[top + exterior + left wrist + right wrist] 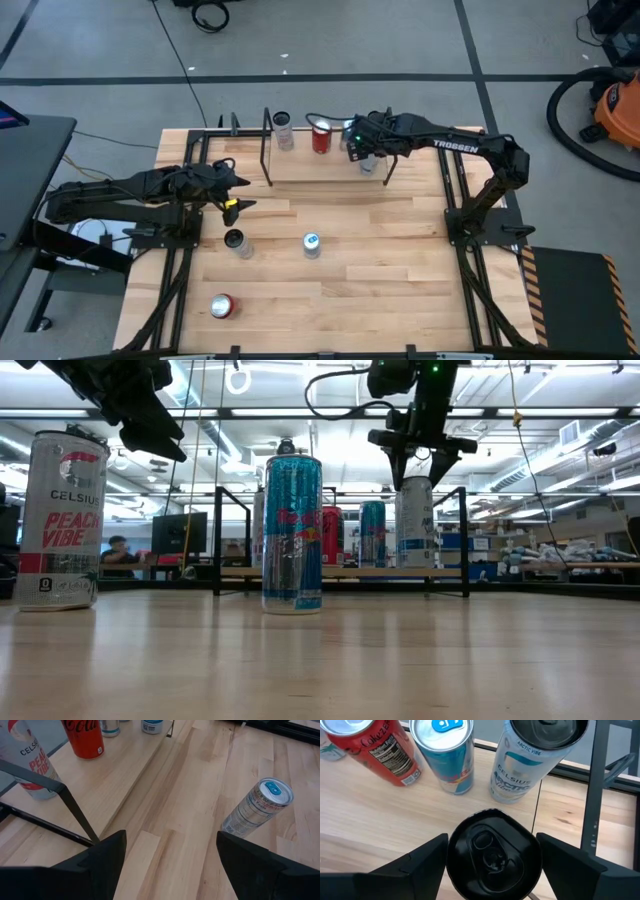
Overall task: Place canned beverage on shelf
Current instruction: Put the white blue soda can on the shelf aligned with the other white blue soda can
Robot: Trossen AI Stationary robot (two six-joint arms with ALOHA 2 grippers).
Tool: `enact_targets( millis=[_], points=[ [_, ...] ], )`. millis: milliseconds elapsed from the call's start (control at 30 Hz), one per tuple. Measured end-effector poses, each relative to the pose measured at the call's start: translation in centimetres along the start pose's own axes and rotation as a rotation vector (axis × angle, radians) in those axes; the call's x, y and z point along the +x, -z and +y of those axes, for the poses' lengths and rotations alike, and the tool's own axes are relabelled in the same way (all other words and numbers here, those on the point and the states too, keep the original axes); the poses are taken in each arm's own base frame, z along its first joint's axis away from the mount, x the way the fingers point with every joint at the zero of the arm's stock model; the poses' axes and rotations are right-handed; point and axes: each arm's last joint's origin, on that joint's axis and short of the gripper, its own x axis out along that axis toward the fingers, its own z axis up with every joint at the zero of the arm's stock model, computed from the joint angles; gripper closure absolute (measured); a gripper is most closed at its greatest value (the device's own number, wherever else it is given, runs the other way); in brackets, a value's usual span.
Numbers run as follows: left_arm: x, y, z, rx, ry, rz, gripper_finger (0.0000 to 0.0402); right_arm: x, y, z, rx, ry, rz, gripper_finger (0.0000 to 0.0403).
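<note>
The black-topped can [492, 852] stands upright, long axis vertical, at the right end of the shelf [320, 165] along the table's far edge. The right gripper [492, 865] reaches down from above (fingers spread either side of the can's top, not pinching). The left gripper [167, 862] hovers open near the table's left edge.

The shelf [300, 168], a low light-wood board in a thin black rod frame, sat at the upper middle of the high view. A black-topped can [492, 854] stood upright on its right end, beside a white Celsius can [535, 760].
</note>
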Motion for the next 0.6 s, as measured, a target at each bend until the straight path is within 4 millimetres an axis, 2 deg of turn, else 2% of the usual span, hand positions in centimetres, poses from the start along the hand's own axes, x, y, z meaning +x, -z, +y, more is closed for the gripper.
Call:
enact_targets(
  millis=[300, 467, 600],
  points=[
    [0.0, 0.0, 0.0, 0.000, 0.000, 0.000, 0.0090, -0.3, -0.7, -0.7, 0.006, -0.033, 0.019, 0.0094],
    [0.0, 0.0, 0.0, -0.001, 0.000, 0.000, 0.0090, -1.8, -1.2, -1.7, 0.012, -0.075, -0.016, 0.0095],
    [0.0, 0.0, 0.0, -0.001, 0.000, 0.000, 0.0090, -3.2, -1.3, -2.5, -0.049, -0.138, -0.015, 0.0095]
  ],
)
